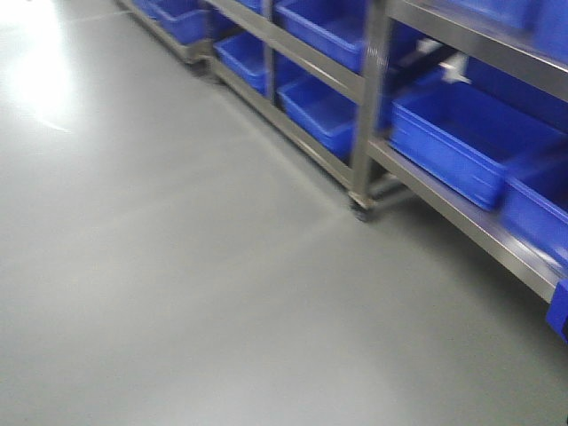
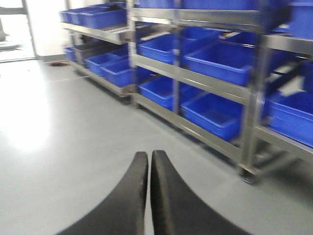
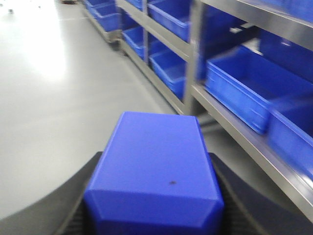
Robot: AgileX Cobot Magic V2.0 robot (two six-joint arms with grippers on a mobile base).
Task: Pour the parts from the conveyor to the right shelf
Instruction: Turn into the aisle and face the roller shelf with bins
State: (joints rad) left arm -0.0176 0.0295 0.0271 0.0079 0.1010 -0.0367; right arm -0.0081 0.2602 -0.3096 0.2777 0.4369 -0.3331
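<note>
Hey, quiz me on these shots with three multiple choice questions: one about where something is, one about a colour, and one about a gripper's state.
1. Where do the blue bins sit?
A. On the steel shelves
B. Stacked in the middle of the floor
C. On a table

2. What colour is the block between the fingers of the right gripper?
A. Red
B. Blue
C. Yellow

3. What state is the left gripper in?
A. Wide open
B. Shut on a bin
C. Shut, holding nothing

Answers:
1 A: the bins rest on the shelf tiers along the right of the front view.
2 B: the right wrist view shows a plain blue block.
3 C: its fingers meet with nothing between them.
</note>
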